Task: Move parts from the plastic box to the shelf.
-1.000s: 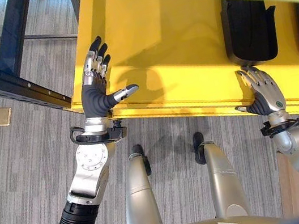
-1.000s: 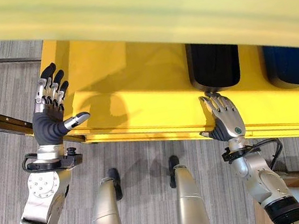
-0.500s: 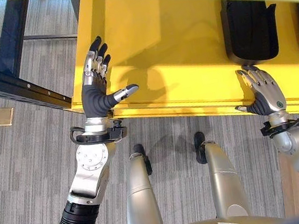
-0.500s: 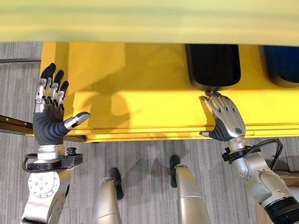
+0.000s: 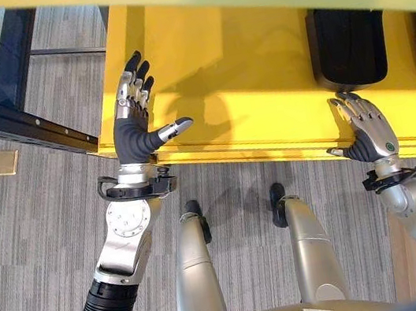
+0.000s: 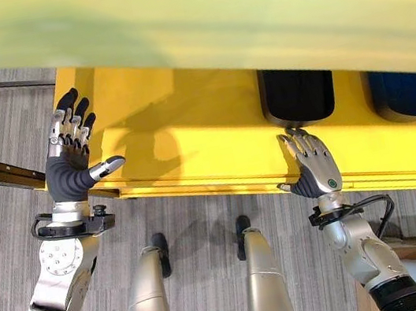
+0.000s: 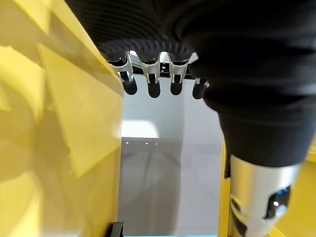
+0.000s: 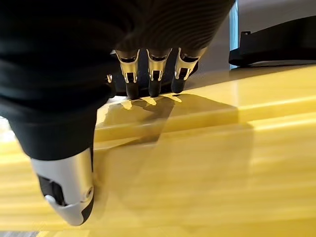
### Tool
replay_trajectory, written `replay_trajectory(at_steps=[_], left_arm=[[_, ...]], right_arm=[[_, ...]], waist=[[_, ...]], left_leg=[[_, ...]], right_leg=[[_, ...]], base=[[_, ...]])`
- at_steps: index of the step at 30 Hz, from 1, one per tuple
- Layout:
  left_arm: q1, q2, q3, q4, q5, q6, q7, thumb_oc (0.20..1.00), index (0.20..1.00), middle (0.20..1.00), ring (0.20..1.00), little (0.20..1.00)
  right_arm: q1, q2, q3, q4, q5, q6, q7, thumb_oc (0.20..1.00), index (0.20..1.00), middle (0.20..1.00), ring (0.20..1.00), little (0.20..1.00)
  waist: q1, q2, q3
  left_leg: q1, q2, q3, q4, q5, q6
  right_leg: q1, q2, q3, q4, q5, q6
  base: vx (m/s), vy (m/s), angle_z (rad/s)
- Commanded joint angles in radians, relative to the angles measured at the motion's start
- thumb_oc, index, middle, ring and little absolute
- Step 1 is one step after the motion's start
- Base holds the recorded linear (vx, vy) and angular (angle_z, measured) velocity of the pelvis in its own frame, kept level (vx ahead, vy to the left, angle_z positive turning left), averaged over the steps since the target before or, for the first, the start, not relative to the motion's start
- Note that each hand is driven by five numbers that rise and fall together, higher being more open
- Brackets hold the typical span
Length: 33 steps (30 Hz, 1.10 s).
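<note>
A: Largest first: the yellow shelf [image 5: 258,75], carrying a black part [image 5: 348,46] far right.

B: And the hands?

A: The right hand [image 5: 365,129], fingers straight, touches the part's near end; the left hand [image 5: 135,120] hangs released over the shelf's left end.

B: Handling?

A: Probably rigid, smooth, moderately light; grip across its sides.

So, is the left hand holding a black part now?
No, the left hand is open with straight fingers above the yellow shelf, holding nothing.
</note>
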Motion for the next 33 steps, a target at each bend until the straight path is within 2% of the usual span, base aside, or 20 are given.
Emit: replay_trajectory(at_steps=[1,11,22,25,30,31,33], left_arm=[[0.005,-0.006,0.021,-0.029,0.0,-0.049,0.008,1.0,1.0,1.0,1.0,1.0],[0.012,0.017,0.007,-0.015,-0.006,-0.057,0.001,1.0,1.0,1.0,1.0,1.0],[0.065,0.031,-0.021,0.045,-0.045,-0.061,-0.056,1.0,1.0,1.0,1.0,1.0],[0.086,0.029,-0.028,0.06,-0.06,-0.062,-0.076,1.0,1.0,1.0,1.0,1.0],[0.139,0.02,-0.026,0.107,-0.067,-0.054,-0.112,1.0,1.0,1.0,1.0,1.0],[0.2,0.009,0.004,0.134,-0.098,-0.049,-0.127,1.0,1.0,1.0,1.0,1.0],[0.22,0.01,0.014,0.144,-0.095,-0.048,-0.132,1.0,1.0,1.0,1.0,1.0]], right_arm=[[0.079,-0.016,0.009,0.005,0.076,-0.017,0.037,1.0,1.0,1.0,1.0,1.0],[0.138,-0.011,0.02,-0.013,0.207,-0.075,0.063,1.0,1.0,1.0,1.0,1.0],[0.262,-0.017,-0.025,-0.075,0.379,-0.17,0.132,1.0,1.0,1.0,1.0,1.0],[0.301,-0.01,-0.062,-0.104,0.451,-0.202,0.156,1.0,1.0,1.0,1.0,1.0],[0.336,0.033,-0.109,-0.115,0.633,-0.237,0.226,1.0,1.0,1.0,1.0,1.0],[0.338,0.049,-0.117,-0.131,0.693,-0.245,0.257,1.0,1.0,1.0,1.0,1.0],[0.339,0.049,-0.122,-0.14,0.706,-0.245,0.271,1.0,1.0,1.0,1.0,1.0]], waist=[[0.003,0.017,-0.01],[-0.001,0.019,0.0],[-0.021,0.023,0.011],[-0.027,0.024,0.004],[-0.028,0.036,-0.032],[-0.027,0.046,-0.061],[-0.024,0.053,-0.072]], left_leg=[[-0.002,-0.012,0.006,-0.057,0.049,0.031],[0.057,-0.008,0.004,-0.117,0.088,0.013],[0.31,0.008,0.0,-0.383,0.218,-0.016],[0.406,0.03,0.008,-0.488,0.262,-0.021],[0.564,0.072,0.025,-0.654,0.336,-0.023],[0.627,0.083,0.039,-0.713,0.365,-0.026],[0.642,0.086,0.044,-0.731,0.385,-0.029]], right_leg=[[0.035,0.011,-0.058,0.003,0.039,-0.014],[0.091,0.016,-0.065,-0.034,0.049,-0.018],[0.307,0.068,-0.102,-0.2,0.06,-0.027],[0.373,0.091,-0.102,-0.257,0.068,-0.029],[0.478,0.139,-0.086,-0.356,0.091,-0.036],[0.527,0.158,-0.067,-0.406,0.093,-0.039],[0.549,0.166,-0.062,-0.438,0.102,-0.041]], base=[[0.0,0.0,0.0],[-0.01,-0.022,0.01],[0.01,-0.074,0.02],[0.04,-0.07,-0.11],[0.07,-0.083,-0.24],[0.08,-0.114,-0.32],[0.08,-0.124,-0.35]])
